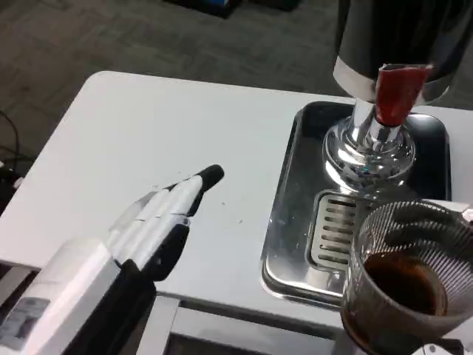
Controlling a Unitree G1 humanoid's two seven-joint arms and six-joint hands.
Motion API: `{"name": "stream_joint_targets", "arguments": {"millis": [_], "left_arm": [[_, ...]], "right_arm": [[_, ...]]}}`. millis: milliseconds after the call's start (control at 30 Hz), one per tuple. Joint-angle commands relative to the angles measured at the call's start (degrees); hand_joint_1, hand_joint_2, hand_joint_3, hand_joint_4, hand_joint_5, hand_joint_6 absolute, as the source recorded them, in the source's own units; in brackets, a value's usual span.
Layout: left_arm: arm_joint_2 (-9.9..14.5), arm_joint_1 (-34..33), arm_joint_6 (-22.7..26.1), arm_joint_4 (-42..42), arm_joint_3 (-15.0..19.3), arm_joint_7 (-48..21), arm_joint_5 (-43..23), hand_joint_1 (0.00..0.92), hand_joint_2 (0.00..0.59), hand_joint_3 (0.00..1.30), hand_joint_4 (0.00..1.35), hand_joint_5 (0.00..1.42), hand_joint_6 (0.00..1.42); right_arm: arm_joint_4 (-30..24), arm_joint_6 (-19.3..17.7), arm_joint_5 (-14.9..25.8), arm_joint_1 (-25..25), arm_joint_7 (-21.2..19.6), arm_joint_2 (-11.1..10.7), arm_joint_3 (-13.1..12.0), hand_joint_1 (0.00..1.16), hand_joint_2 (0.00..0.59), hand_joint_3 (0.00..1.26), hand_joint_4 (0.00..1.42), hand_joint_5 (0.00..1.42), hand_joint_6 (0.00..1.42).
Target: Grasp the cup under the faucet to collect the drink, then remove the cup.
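Cup [405,285]: ribbed clear glass with dark drink in the bottom, at the lower right, in front of the metal tray [284,222], away from the faucet [397,92]. Fingers [414,229] of the right hand show through the glass, wrapped around the far side. Left hand [159,222]: over the white counter [148,133], fingers extended, holding nothing.

At the lower right, the cup [405,277] is cut off by the bottom edge, and fingers [414,235] show only dimly through its ribbed wall. The dispenser [403,37] runs off the top edge. The left hand [159,218] blurs toward the lower left.
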Motion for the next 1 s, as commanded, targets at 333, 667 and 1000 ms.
{"name": "stream_joint_targets", "arguments": {"millis": [333, 667, 1000], "left_arm": [[2.1, 1.4, -2.8, -2.0, 5.3, -4.2, -0.2, 0.000, 0.056, 0.00, 0.00, 0.01, 0.00], [0.8, 4.6, -5.2, -1.8, 7.2, -4.4, -1.2, 0.000, 0.056, 0.00, 0.00, 0.01, 0.00], [-0.8, 7.4, -6.8, -3.5, 13.5, -4.4, -4.2, 0.000, 0.056, 0.00, 0.00, 0.01, 0.00]], "right_arm": [[-5.4, -3.1, 1.5, 4.1, 1.4, 0.4, 0.7, 0.82, 0.164, 0.61, 0.63, 0.76, 0.65], [-6.1, -4.0, 1.5, 5.8, 2.4, 0.3, 1.6, 0.82, 0.169, 0.61, 0.63, 0.76, 0.65], [-5.3, -2.8, -4.1, 2.5, 2.2, 1.6, 8.5, 0.82, 0.175, 0.61, 0.63, 0.76, 0.65]]}}
